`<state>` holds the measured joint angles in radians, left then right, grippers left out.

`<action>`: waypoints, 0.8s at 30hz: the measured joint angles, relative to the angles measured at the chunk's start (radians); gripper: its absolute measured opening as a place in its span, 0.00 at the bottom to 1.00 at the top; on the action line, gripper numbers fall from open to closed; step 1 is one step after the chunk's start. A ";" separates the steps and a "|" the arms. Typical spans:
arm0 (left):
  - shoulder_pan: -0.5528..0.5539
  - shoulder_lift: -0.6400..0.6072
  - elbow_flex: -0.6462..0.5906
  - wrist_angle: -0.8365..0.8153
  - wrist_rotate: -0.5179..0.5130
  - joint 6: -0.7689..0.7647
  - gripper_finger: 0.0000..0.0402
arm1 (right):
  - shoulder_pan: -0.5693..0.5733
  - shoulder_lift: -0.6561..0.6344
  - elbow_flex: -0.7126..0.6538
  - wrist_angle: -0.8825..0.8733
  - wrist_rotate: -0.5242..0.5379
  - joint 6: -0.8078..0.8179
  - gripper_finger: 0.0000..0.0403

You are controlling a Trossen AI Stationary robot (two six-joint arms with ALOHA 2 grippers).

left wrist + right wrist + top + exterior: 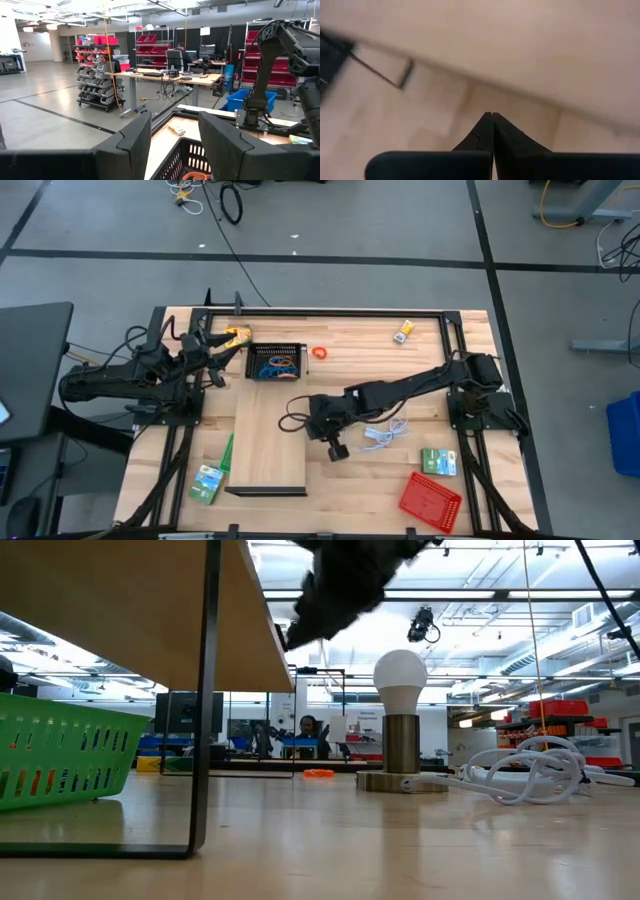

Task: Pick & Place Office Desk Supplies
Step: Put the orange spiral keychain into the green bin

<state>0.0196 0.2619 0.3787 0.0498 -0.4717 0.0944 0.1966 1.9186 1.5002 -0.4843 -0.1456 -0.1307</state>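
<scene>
Table from above: both arms reaching inward.

Left gripper [228,352] is held beside the black mesh tray [275,362] of blue and orange clips. Right gripper [335,448] is set low by the long pale wooden board [268,435]. An orange loop clip [320,353], white cable [385,434], red mesh tray [430,502] and green card boxes [438,461] are scattered about.

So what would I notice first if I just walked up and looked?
Probably the two dark robot arms reaching in from either side of the wooden table. The left tool is partly open beside a black basket full of colourful loops, and the right tool is shut, above the table near the long pale board. A bright red basket sits at the near right corner.
</scene>
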 joint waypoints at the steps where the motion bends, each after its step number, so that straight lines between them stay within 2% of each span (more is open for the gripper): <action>1: 0.000 0.000 0.000 0.000 0.000 0.001 0.42 | 0.002 -0.002 0.000 -0.033 0.038 0.003 0.00; 8: 0.000 0.000 0.000 -0.002 0.001 0.010 0.42 | -0.014 -0.096 0.000 -0.235 0.301 -0.028 0.01; 11: 0.000 0.000 0.000 -0.005 0.001 0.010 0.42 | -0.049 -0.157 0.000 -0.267 0.413 -0.083 0.04; 13: 0.000 0.000 0.000 -0.009 0.001 0.010 0.42 | -0.093 -0.196 0.000 -0.272 0.445 -0.115 0.08; 15: 0.000 0.000 0.000 -0.019 0.001 0.010 0.42 | -0.162 -0.217 0.002 -0.275 0.429 -0.133 0.13; 17: 0.000 0.000 0.000 -0.026 0.001 0.009 0.42 | -0.244 -0.222 0.002 -0.295 0.370 -0.152 0.21; 24: 0.000 0.000 0.000 -0.031 0.001 0.023 0.42 | -0.560 -0.177 0.000 -0.223 0.066 -0.268 0.49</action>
<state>0.0196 0.2623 0.3786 0.0185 -0.4706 0.1174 -0.3630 1.7412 1.5005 -0.7073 -0.0792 -0.3985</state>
